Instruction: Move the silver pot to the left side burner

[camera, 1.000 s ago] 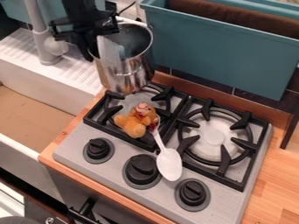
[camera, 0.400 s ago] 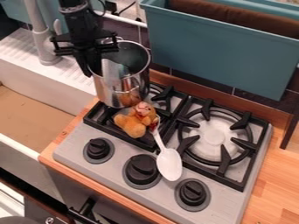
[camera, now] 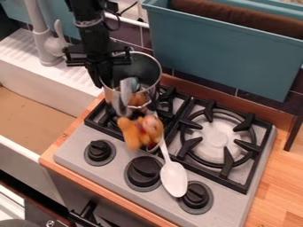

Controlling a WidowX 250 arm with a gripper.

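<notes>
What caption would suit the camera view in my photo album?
A black claw grips a silver pot by its rim at the left burner, a plush toy and white spoon in front.

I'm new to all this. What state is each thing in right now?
Gripper: closed on the pot's rim.
Pot: upright, lidless, at the burner behind the toy.
Toy: against the pot's front.
Spoon: lying aslant, handle end at the toy.
Knobs: on or off, can't tell.
Other burner: no flame showing.
Bin: open-topped.
</notes>
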